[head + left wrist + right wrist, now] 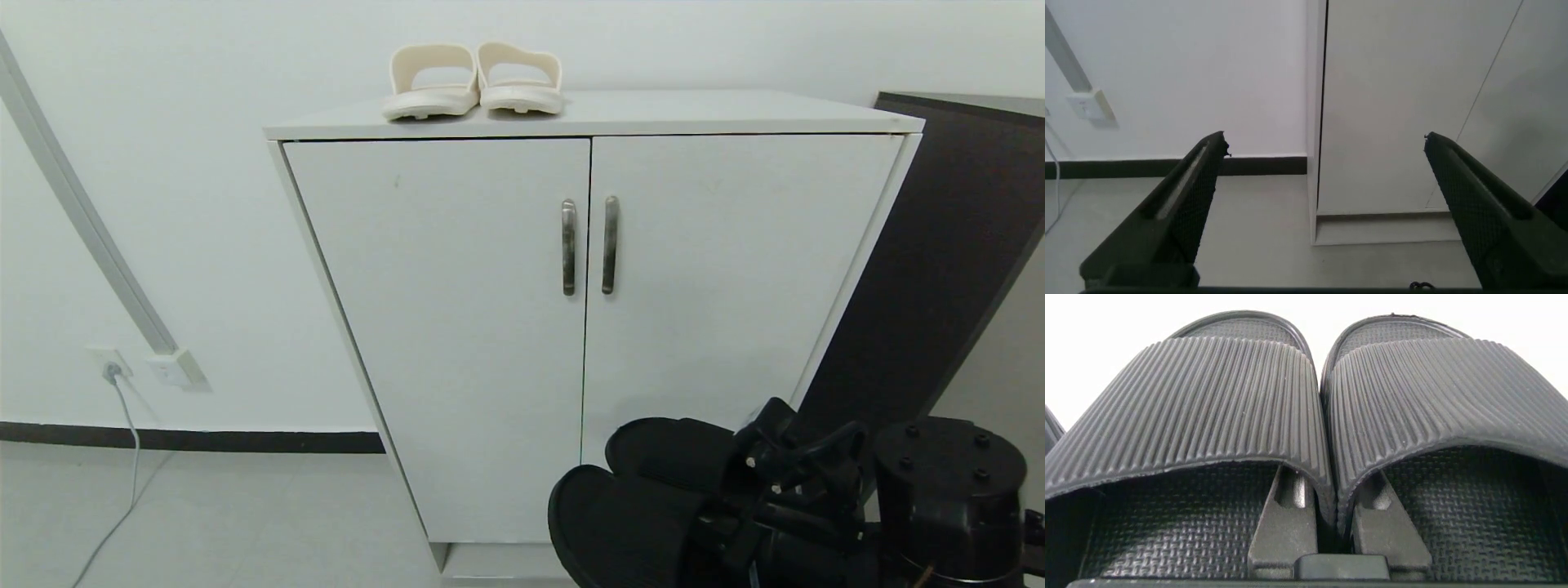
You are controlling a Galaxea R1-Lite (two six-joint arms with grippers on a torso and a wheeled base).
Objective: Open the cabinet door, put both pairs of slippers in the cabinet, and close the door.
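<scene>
- Black slippers [645,506] nearest, at 5 o'clock in the head view, held side by side off the floor in front of the lower right door, toes toward the cabinet.
- Right gripper [1335,527]: one finger [1284,527] goes under each ribbed strap. The two fingers pinch the slippers' touching inner walls between them, so the jaws stand narrow and clamp the pair.
- Left gripper [1324,140]: spread wide, with nothing between the fingers and nothing touched. It faces the cabinet's left front corner and the recessed plinth [1388,229], low above the floor.
- Cabinet [457,343]: white, centre of the head view. Both doors are flush and shut, with a thin seam between them.
- Left handle [568,247] and right handle [609,245] are upright metal bars, just beside each other on either side of the seam.
- The top board overhangs the doors slightly.
- Cream slippers [473,80] at 12 o'clock sit on the cabinet top near its front edge, side by side and touching, toes forward.
- Open room: bare floor [245,523] from 7 to 9 o'clock, left of the cabinet.
- A slanted conduit [73,196], a wall socket [110,363] and a hanging cable [131,457] are at 8 o'clock, well apart from the cabinet.
- Tight side: a dark panel [955,269] at 3 o'clock sits close against the cabinet's right flank.
</scene>
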